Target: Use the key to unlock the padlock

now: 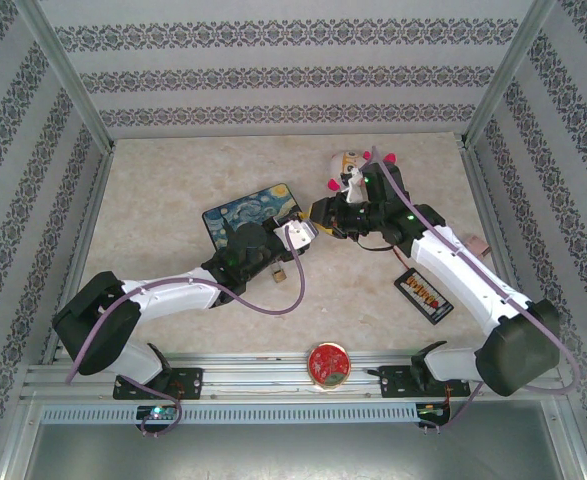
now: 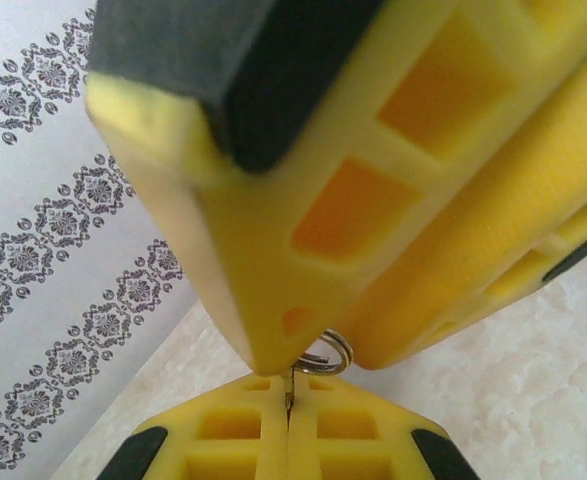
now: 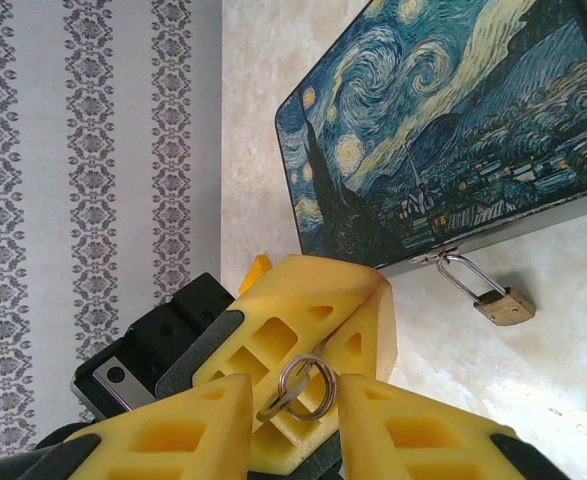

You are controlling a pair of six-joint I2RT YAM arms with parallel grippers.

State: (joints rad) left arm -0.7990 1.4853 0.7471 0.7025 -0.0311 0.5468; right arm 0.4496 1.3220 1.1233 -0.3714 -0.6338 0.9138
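Note:
The small brass padlock [image 3: 505, 306] hangs by its silvery shackle from the hasp of the starry-night tin [image 3: 453, 130] and rests on the table; from above it lies at the tin's near edge [image 1: 280, 272]. My left gripper [image 2: 289, 385] is shut on the thin grey key [image 2: 289, 392], whose split ring [image 2: 335, 350] sticks out past the fingertips. My right gripper [image 3: 295, 390] faces the left one tip to tip, its jaws apart on either side of the ring [image 3: 306, 385]. The two grippers [image 1: 301, 232] [image 1: 323, 213] meet above the table just right of the tin [image 1: 248, 215].
A round red disc [image 1: 328, 363] lies at the near edge between the arm bases. A black packet [image 1: 423, 293] sits under the right arm, and a doll-like toy [image 1: 351, 165] stands behind the grippers. Patterned walls enclose the table on three sides.

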